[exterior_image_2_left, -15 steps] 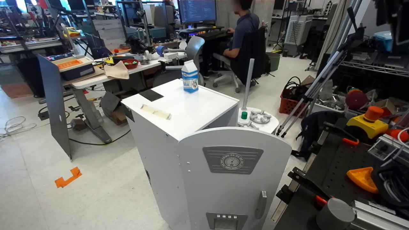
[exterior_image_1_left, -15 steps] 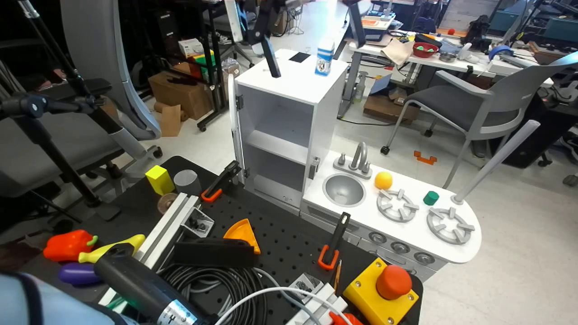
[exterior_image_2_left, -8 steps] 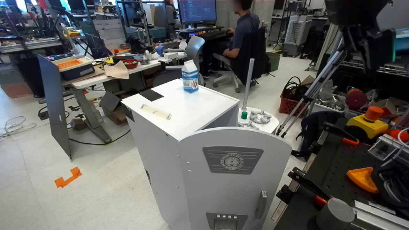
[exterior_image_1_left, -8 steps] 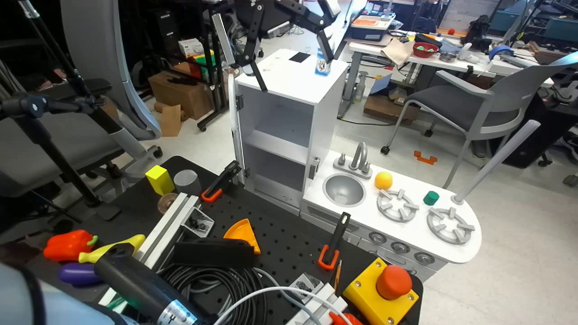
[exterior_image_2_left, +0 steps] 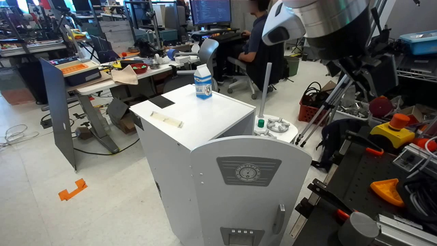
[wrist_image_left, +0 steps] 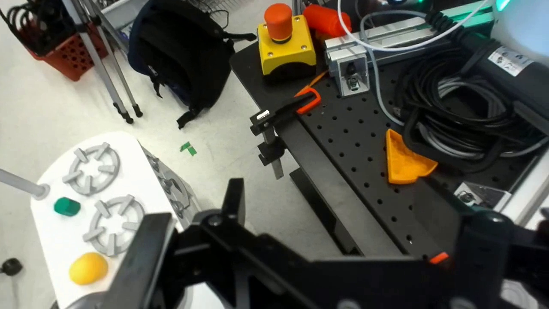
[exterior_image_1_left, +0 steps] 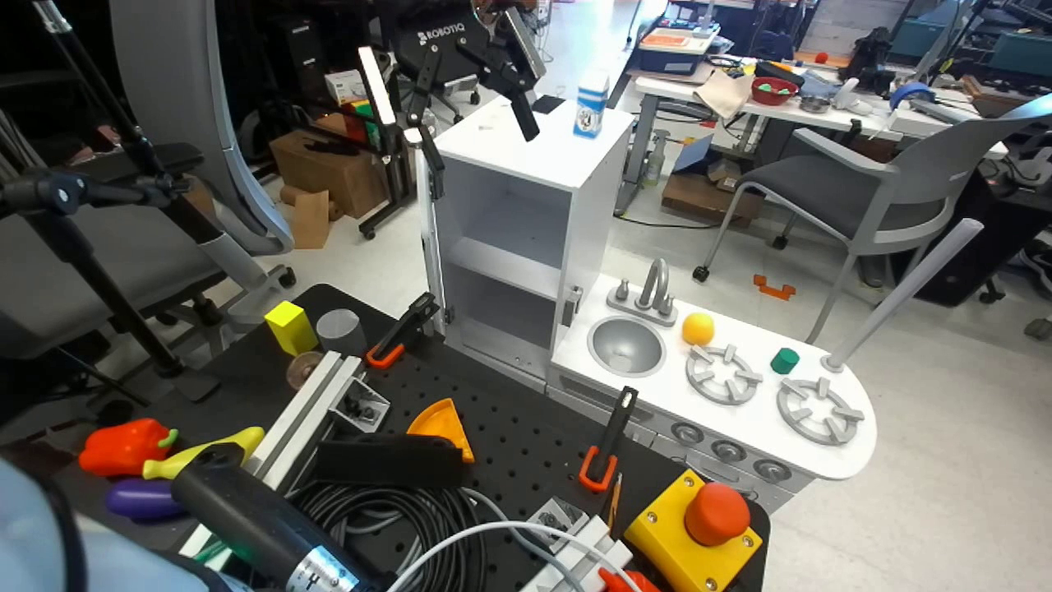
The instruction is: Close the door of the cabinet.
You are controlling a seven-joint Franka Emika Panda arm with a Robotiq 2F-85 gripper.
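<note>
The door is a tall white panel with a grey handle and grey patches, swung wide open. It faces the camera in an exterior view (exterior_image_2_left: 218,205) and shows nearly edge-on in an exterior view (exterior_image_1_left: 431,247). The white cabinet (exterior_image_1_left: 588,193) shows its grey inner compartments; its top and side show in an exterior view (exterior_image_2_left: 164,160). Its counter with burners also shows in the wrist view (wrist_image_left: 60,240). My gripper (exterior_image_1_left: 483,152) is open and empty. One finger overlaps the door's upper edge in that view; I cannot tell if they touch. The wrist view shows the jaws (wrist_image_left: 332,193) spread; the door is out of view there.
A blue-and-white milk carton (exterior_image_1_left: 590,105) stands on the cabinet top. A black pegboard table (exterior_image_1_left: 526,436) with clamps, cables and a yellow box with a red button (exterior_image_1_left: 715,514) lies close before the cabinet. A faucet (exterior_image_1_left: 656,284) and yellow ball (exterior_image_1_left: 698,328) are on the counter.
My gripper has moved down and left toward the door's upper edge in an exterior view. In an exterior view the arm has come further in from the upper right. The door has not moved.
</note>
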